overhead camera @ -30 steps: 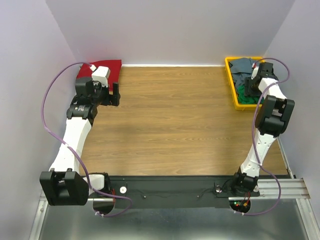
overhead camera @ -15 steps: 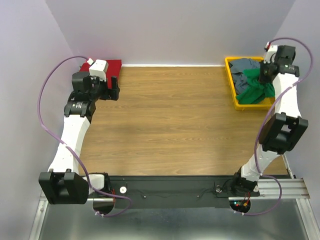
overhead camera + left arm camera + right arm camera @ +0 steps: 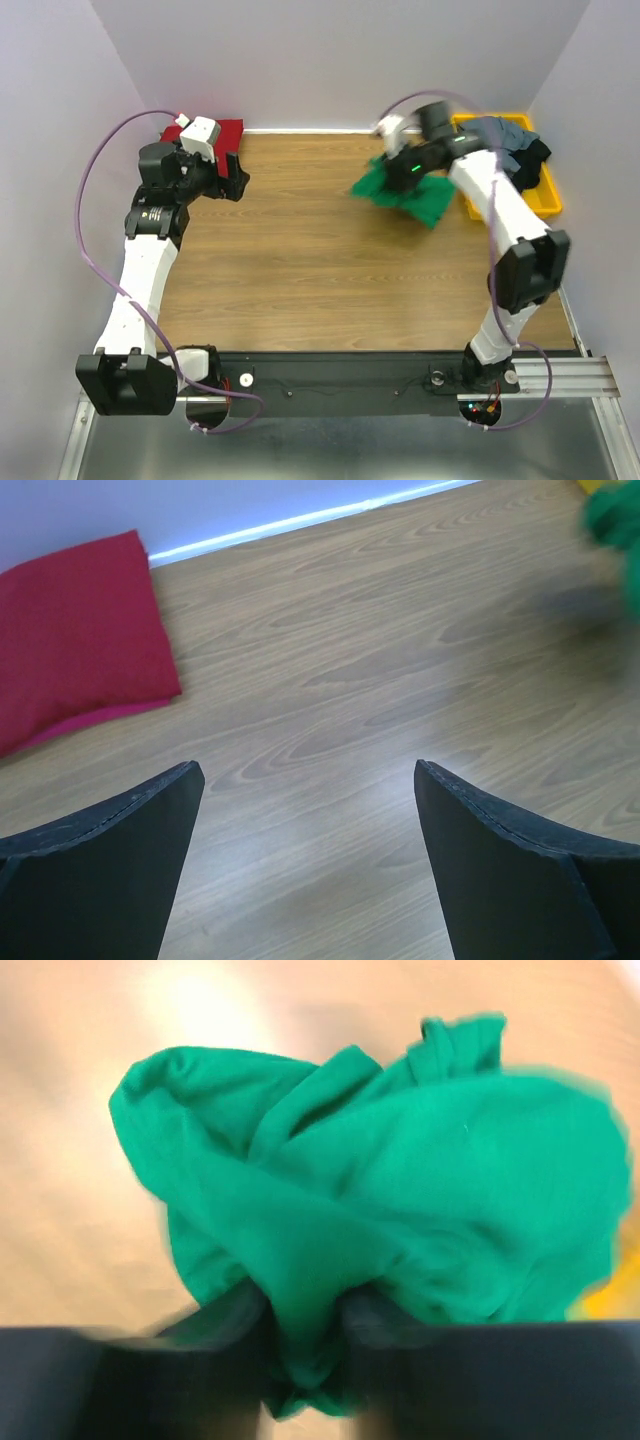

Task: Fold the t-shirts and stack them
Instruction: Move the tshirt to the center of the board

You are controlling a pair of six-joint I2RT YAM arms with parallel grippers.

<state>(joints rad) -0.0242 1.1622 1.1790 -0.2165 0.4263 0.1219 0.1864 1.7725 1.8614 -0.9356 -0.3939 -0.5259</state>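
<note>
Yellow tray (image 3: 550, 195) at table's (image 3: 330, 270) far-right corner

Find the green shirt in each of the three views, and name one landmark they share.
Top external: green shirt, right of centre, towards the back.
Left wrist: shirt blurred in the top right corner.
Right wrist: shirt fills the middle.
Shared landmark: the wooden table under it.

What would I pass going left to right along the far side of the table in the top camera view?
First the dark red t-shirt, then the green t-shirt, then the yellow tray.
</note>
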